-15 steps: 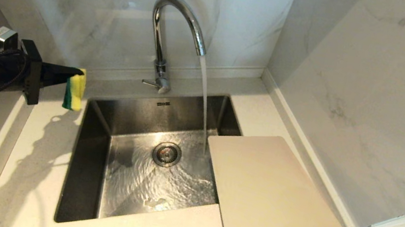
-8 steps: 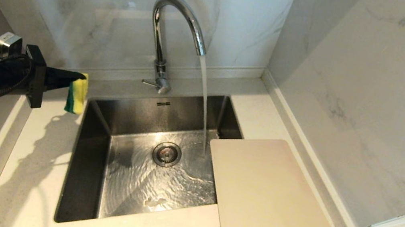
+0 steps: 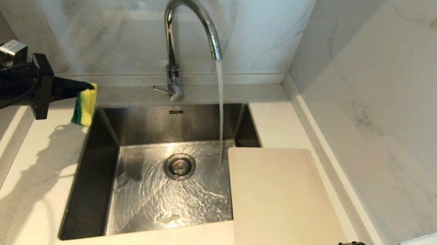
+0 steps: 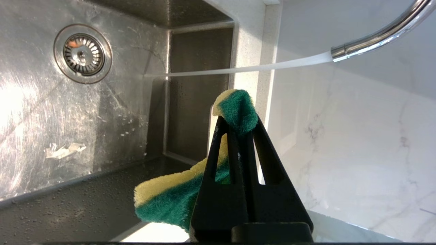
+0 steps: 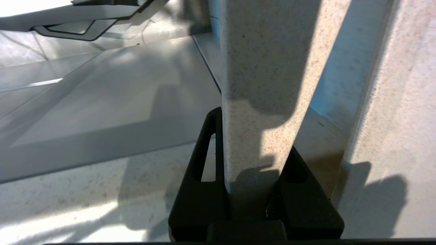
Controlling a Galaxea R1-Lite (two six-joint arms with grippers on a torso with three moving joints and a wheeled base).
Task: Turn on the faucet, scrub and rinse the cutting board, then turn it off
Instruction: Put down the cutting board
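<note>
The right gripper has its fingers closed on the near edge of the cutting board, which runs lengthwise away from them toward the faucet, far corner overhanging the sink. The left gripper, clamped on a sponge, hovers across the basin, well apart from the board, so the right arm is nearer.

sink basin: open, drain at centre
12 o'clock: faucet arch, water stream falling
3 o'clock: cutting board overhangs rim
9 o'clock: left gripper with sponge above counter
</note>
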